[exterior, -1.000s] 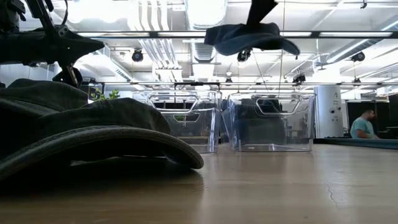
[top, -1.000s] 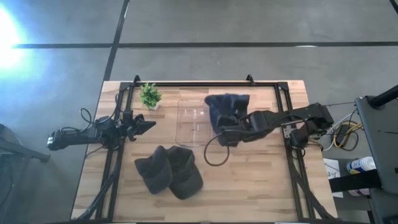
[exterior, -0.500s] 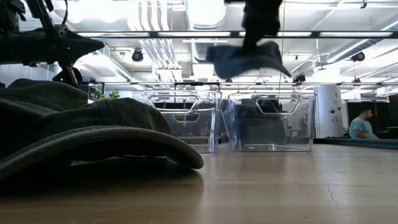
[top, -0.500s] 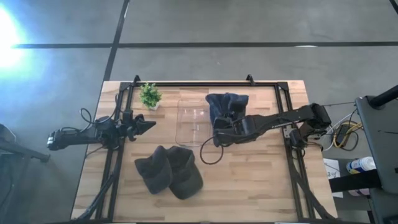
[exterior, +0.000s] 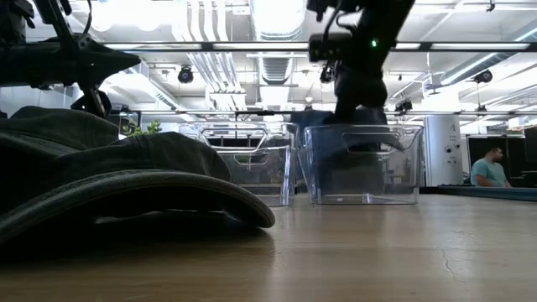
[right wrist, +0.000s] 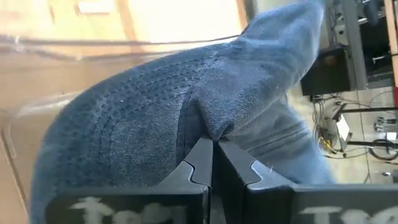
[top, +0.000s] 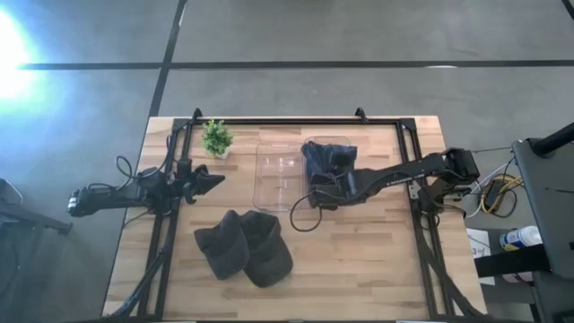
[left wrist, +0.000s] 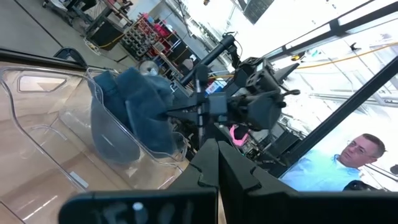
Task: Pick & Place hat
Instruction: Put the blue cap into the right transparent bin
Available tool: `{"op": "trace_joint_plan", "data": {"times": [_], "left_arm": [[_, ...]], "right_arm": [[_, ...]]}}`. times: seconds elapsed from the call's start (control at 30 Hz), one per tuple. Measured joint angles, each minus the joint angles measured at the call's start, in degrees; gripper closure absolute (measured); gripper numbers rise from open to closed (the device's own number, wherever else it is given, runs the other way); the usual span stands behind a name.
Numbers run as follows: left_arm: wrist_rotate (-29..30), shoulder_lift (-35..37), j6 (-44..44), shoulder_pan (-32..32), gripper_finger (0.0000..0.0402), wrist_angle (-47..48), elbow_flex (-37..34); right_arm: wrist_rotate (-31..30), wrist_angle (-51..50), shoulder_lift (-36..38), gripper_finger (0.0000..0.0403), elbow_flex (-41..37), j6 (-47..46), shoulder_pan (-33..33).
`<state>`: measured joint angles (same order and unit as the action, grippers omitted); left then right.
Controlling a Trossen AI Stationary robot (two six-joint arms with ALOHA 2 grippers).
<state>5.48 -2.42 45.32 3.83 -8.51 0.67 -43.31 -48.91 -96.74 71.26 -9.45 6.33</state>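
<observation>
A blue denim hat (top: 328, 158) sits inside the right one of two clear plastic bins (top: 276, 176), seen through the bin wall in the low view (exterior: 329, 127) and in the left wrist view (left wrist: 134, 115). My right gripper (top: 317, 189) reaches down into that bin (exterior: 362, 164) and is shut on the hat (right wrist: 155, 118). Two dark hats (top: 242, 248) lie on the table's near side, one overlapping the other, and fill the low view's left (exterior: 109, 180). My left gripper (top: 215, 179) waits shut over the table's left part (left wrist: 217, 163). My right gripper pinches a bunched fold of the blue hat's cloth (right wrist: 210, 127) between its two fingers (right wrist: 193, 167). The arm comes from the table's right and slants down into the bin. The hat lies within the bin walls; whether it rests on the bin floor, I cannot tell.
A small potted plant (top: 216, 137) stands near the far left corner. A black frame (top: 296, 120) runs round the table. A cable loop (top: 307, 219) hangs under the right arm. A person (exterior: 488, 168) sits in the room behind.
My right gripper has come down from above the bins into the right bin, staying shut on the blue hat. The hat, hanging clear above the bin before, is now inside it.
</observation>
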Motion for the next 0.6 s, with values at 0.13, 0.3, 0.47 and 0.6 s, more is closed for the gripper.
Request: {"op": "trace_joint_plan", "data": {"times": [0.13, 0.3, 0.47, 0.6], "left_arm": [[-0.02, 0.0, 0.07, 0.0, 0.0401, 0.0, 0.0], [-0.01, 0.0, 0.91, 0.0, 0.0401, -0.02, 0.0], [-0.06, 0.0, 1.33, -0.01, 0.0401, -0.04, 0.0], [-0.07, 0.0, 1.38, 0.0, 0.0401, -0.13, 0.0]], "right_arm": [[3.86, 3.28, 0.64, 0.0395, -3.79, 2.6, -1.33], [4.62, 6.59, 1.49, 0.0395, -6.11, 3.41, -1.83], [4.81, 9.22, 2.86, 0.0391, -5.6, 4.37, -2.3], [4.76, 9.5, 3.79, 0.0362, -4.25, 6.48, -2.99]]}}
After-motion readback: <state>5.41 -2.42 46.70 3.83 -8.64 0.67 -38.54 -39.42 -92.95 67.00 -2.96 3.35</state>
